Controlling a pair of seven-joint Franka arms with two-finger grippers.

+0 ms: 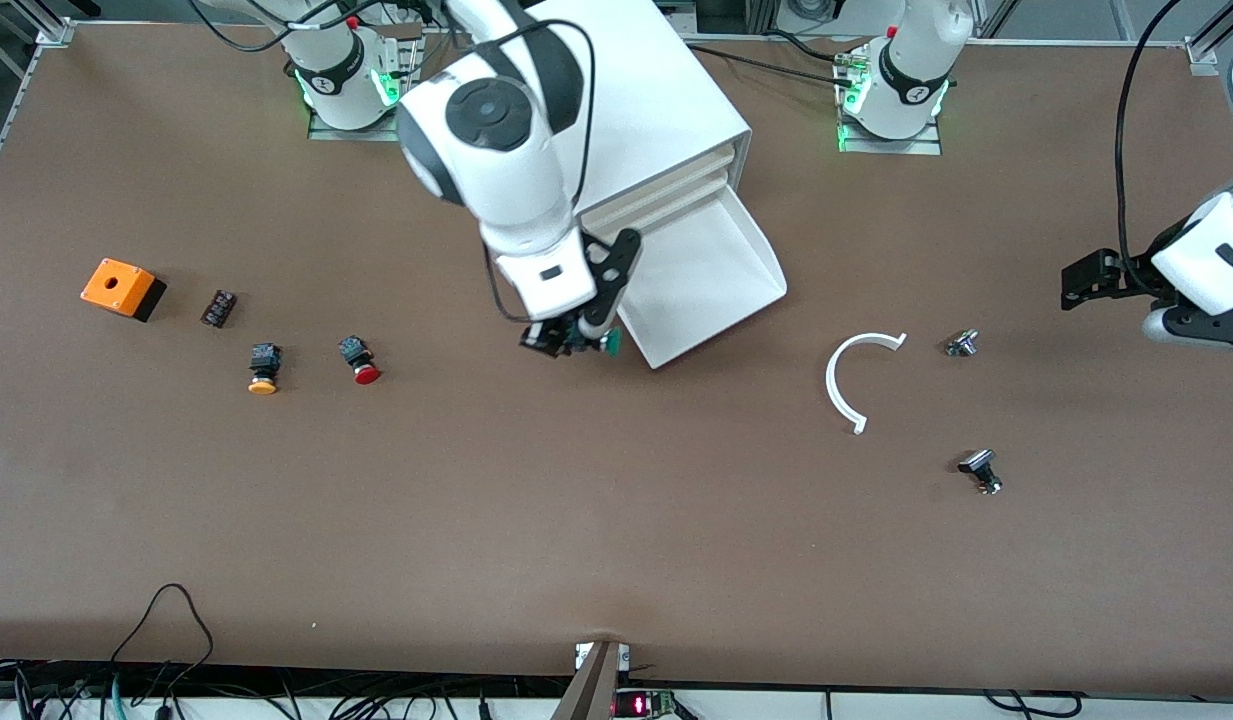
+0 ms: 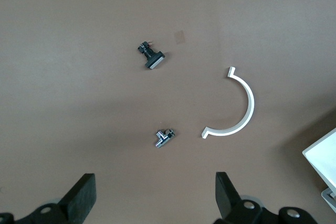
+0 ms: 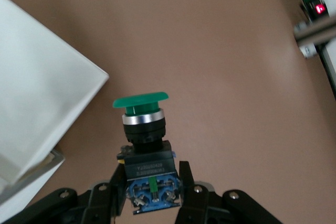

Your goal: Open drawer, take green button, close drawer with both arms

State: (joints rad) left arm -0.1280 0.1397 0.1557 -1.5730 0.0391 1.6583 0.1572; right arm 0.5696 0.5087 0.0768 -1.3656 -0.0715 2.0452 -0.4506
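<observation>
The lowest drawer (image 1: 711,265) of the white cabinet (image 1: 656,90) stands pulled out and looks empty. My right gripper (image 1: 574,338) is shut on the green-capped button (image 1: 610,345) and holds it over the table, just beside the drawer's front corner. In the right wrist view the fingers (image 3: 185,182) clamp the button's black and blue body, with the green cap (image 3: 140,99) pointing away; the drawer's corner (image 3: 42,82) shows beside it. My left gripper (image 1: 1076,285) waits open and empty over the table at the left arm's end; its fingers (image 2: 84,195) stand wide apart.
An orange box (image 1: 122,288), a small black block (image 1: 218,308), a yellow button (image 1: 264,368) and a red button (image 1: 359,361) lie toward the right arm's end. A white curved piece (image 1: 856,380) and two small metal parts (image 1: 962,344) (image 1: 981,471) lie toward the left arm's end.
</observation>
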